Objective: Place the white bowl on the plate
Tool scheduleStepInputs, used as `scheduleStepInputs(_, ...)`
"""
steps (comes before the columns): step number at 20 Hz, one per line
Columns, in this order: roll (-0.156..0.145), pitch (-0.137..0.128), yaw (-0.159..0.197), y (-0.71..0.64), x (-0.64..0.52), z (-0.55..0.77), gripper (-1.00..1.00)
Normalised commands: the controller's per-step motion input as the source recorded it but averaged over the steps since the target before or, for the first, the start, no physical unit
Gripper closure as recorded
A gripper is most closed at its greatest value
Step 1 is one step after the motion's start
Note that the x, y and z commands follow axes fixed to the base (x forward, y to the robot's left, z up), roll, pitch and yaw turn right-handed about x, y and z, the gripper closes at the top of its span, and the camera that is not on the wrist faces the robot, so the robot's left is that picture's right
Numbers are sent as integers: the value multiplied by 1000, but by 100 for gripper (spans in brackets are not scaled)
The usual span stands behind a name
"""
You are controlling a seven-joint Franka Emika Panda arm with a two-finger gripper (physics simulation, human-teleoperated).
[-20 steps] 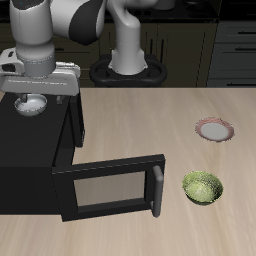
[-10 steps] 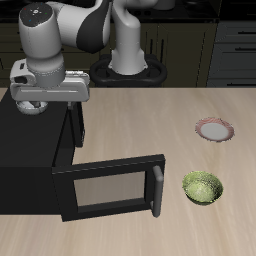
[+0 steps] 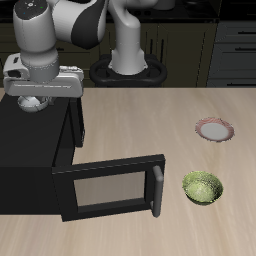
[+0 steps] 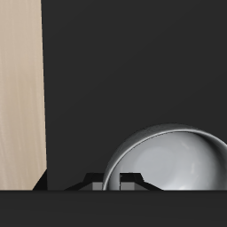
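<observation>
Wrist view: jaws astride the white bowl (image 4: pixel 170 160) rim atop the microwave (image 3: pixel 40 150), seemingly gripping it. Next: lift, carry to the plate (image 3: pixel 213 130).

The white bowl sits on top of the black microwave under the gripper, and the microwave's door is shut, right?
Not quite. The white bowl is on the black microwave under the gripper, but the exterior view shows the door swung open.
</observation>
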Motion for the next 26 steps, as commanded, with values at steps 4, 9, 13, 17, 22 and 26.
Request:
scheduleStepInputs(4, -21, -11, -21, -23, -50, 62, 100)
scheduleStepInputs(9, -27, -34, 5, 87, -86, 152, 100)
scheduleStepInputs(13, -15, -50, -21, 138, -95, 368, 100)
scheduleStepInputs(17, 17, -56, -7, 335, -134, 403, 100)
scheduleStepInputs(22, 28, -32, -17, 358, -24, 183, 100)
scheduleStepInputs(26, 13, -5, -10, 206, 2, 49, 100)
